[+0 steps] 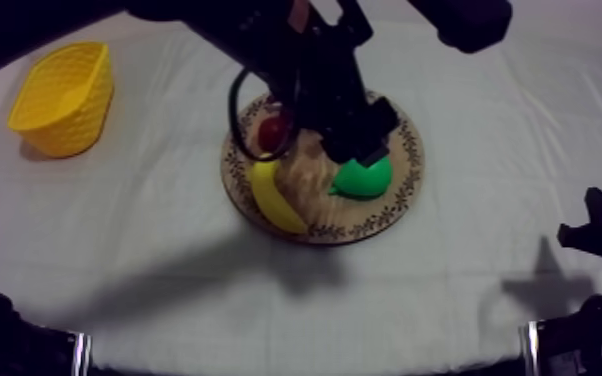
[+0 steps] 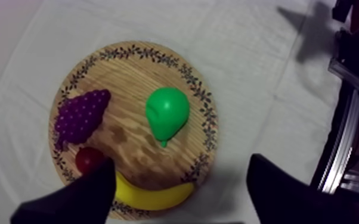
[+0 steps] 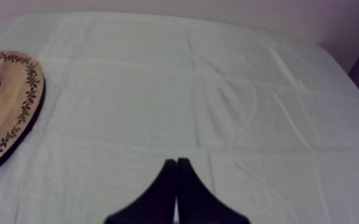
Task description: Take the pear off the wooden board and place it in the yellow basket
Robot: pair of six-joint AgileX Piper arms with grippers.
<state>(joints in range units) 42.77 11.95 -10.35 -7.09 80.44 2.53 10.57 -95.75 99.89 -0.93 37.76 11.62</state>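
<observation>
Here the left gripper (image 2: 182, 161) hangs over the round wooden board (image 2: 128, 77), its two black fingers spread wide with nothing between them. The pear (image 2: 167, 112), bright green, lies on the board's bare wood, on the half nearer my right arm, with its narrow stalk end turned toward the banana (image 2: 152, 193). In the left wrist view neither finger touches it. From above, the left arm reaches in from the upper left and the gripper sits directly over the pear, hiding its upper part. The bunch of grapes (image 2: 81, 116) rests on the board near the pear but apart from it. The small red fruit (image 2: 88, 159) sits between the grapes and the banana, which curves along the patterned rim. The yellow basket (image 1: 63, 98) stands on the left side of the surface (image 1: 165, 260), well apart from the board. The right gripper (image 3: 177, 164) is low above the cloth at its own side of the surface, its fingers pressed together into a narrow wedge, holding nothing, with the board's rim off to one side.
</observation>
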